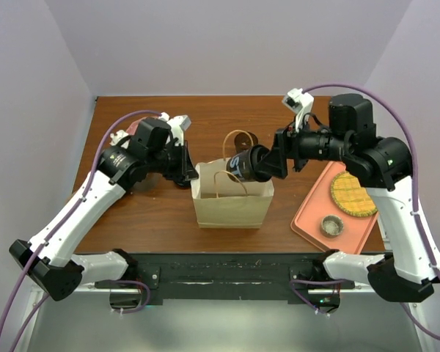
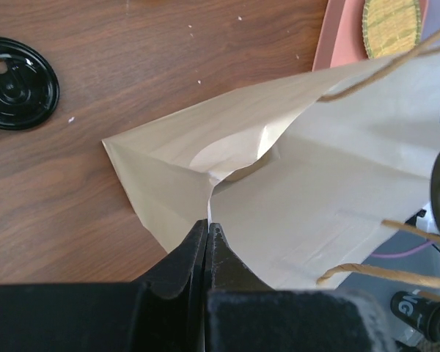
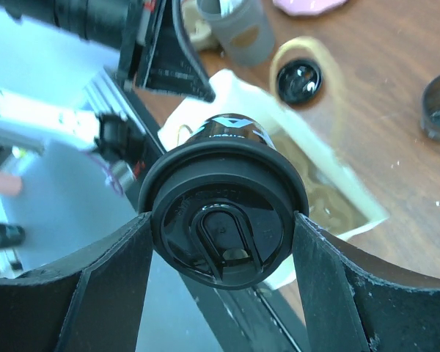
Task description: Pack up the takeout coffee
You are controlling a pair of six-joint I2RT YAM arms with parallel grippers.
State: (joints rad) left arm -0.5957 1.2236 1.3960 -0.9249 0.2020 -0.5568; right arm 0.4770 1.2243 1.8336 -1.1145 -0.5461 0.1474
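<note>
The takeout coffee (image 1: 246, 165), a dark cup with a black lid, lies on its side in the air over the mouth of the brown paper bag (image 1: 231, 202). My right gripper (image 1: 268, 163) is shut on it, with a finger on each side of the lid (image 3: 231, 187). In the right wrist view the bag's opening (image 3: 315, 183) shows just beyond the cup. My left gripper (image 2: 207, 226) is shut on the bag's top left edge (image 2: 293, 169), its fingertips pressed together on the paper. In the top view it (image 1: 191, 176) sits against the bag's left corner.
A salmon tray (image 1: 315, 213) at the right holds a yellow woven mat (image 1: 354, 193) and a small round dish (image 1: 332, 225). A loose black lid (image 2: 15, 83) lies on the wood behind the bag. A grey cup of utensils (image 3: 242, 26) stands further left.
</note>
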